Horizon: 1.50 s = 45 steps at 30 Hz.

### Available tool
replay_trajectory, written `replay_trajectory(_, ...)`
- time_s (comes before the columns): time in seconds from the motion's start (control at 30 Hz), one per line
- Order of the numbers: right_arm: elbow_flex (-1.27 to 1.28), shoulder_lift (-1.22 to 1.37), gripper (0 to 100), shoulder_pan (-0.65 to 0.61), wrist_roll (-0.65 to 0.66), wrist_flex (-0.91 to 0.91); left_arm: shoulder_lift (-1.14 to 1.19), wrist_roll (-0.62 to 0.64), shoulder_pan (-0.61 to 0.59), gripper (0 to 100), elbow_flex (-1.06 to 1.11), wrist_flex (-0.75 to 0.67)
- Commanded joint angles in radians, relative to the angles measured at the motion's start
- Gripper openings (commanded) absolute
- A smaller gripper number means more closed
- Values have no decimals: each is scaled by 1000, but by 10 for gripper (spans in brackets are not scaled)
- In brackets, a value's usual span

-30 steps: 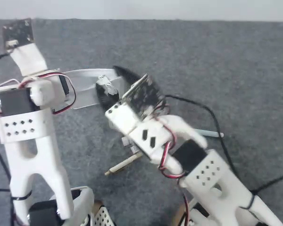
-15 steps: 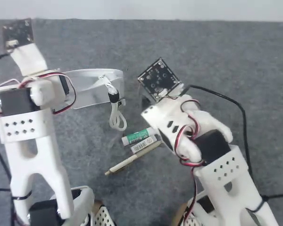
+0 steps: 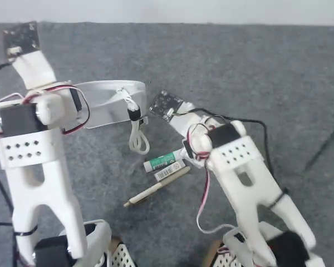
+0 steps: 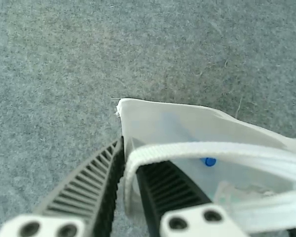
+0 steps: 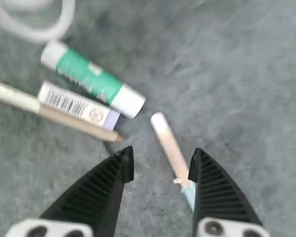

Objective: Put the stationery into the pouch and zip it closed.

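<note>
The clear pouch [image 3: 110,103] lies at the back left with its white zip cord [image 3: 137,139] trailing forward. My left gripper [image 4: 129,159] is shut on the pouch's [image 4: 187,126] edge; something small and blue [image 4: 208,161] shows inside. A green glue stick [image 3: 162,161], a barcoded eraser [image 3: 170,172] and a wooden pencil [image 3: 155,190] lie together in the middle. My right gripper [image 5: 160,160] hangs open just above a pale pen [image 5: 168,146] lying on the cloth between its fingers [image 5: 122,165]. The glue stick [image 5: 89,79], eraser [image 5: 79,105] and pencil [image 5: 19,98] lie just beyond it.
Grey cloth [image 3: 278,72] covers the table, with open room at the back right. The right arm's black cable [image 3: 256,130] curls beside its elbow. The two arm bases stand at the front edge.
The right arm has pulled back from the pouch mouth and swung right, and now hangs over the loose stationery. The left arm and pouch have not moved.
</note>
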Motion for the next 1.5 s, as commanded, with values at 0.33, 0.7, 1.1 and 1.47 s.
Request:
replay_trajectory(0.33,-11,225,177,91,164,-151,-5,12,-3,9,-5,-26)
replay_trajectory(0.7,-11,372,177,153,227,-282,-5,12,-5,9,-4,-25)
replay_trajectory(1.1,-124,515,37,156,267,-183,-5,12,-5,9,16,-31)
replay_trajectory(1.47,-241,542,6,165,259,-48,-5,12,-5,9,16,-31)
